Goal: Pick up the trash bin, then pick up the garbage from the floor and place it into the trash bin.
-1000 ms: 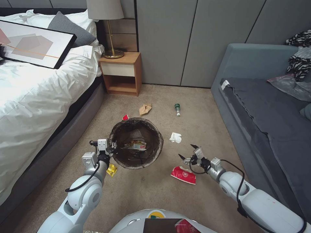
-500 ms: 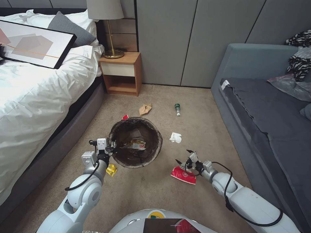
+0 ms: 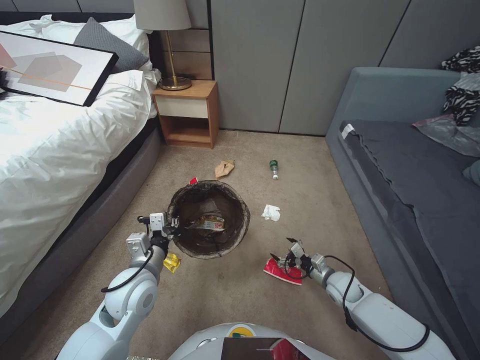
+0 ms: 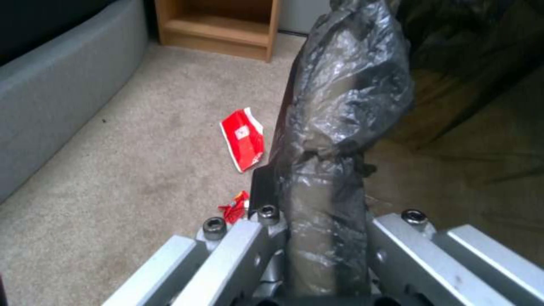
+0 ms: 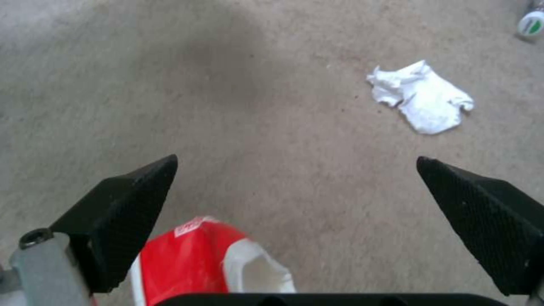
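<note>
Right gripper (image 3: 283,251) over red wrapper (image 3: 283,270)
Fingers spread, wrapper just below between them; left gripper (image 3: 172,227) clamps bin (image 3: 209,220) rim.

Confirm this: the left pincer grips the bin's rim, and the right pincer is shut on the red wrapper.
Not shut. The right wrist view shows the right pincer open above the red wrapper, fingers spread. The left pincer does grip the bin rim.

beige short-pile carpet floor (image 3: 310,200) | round trash bin with dark brown-black plastic bag liner (image 3: 209,220) | red-and-white crumpled wrapper (image 3: 283,270) | white crumpled paper (image 3: 271,212) | yellow snack wrapper (image 3: 172,262) | brown paper bag (image 3: 224,168) | small green bottle (image 3: 273,168), white cap
</note>
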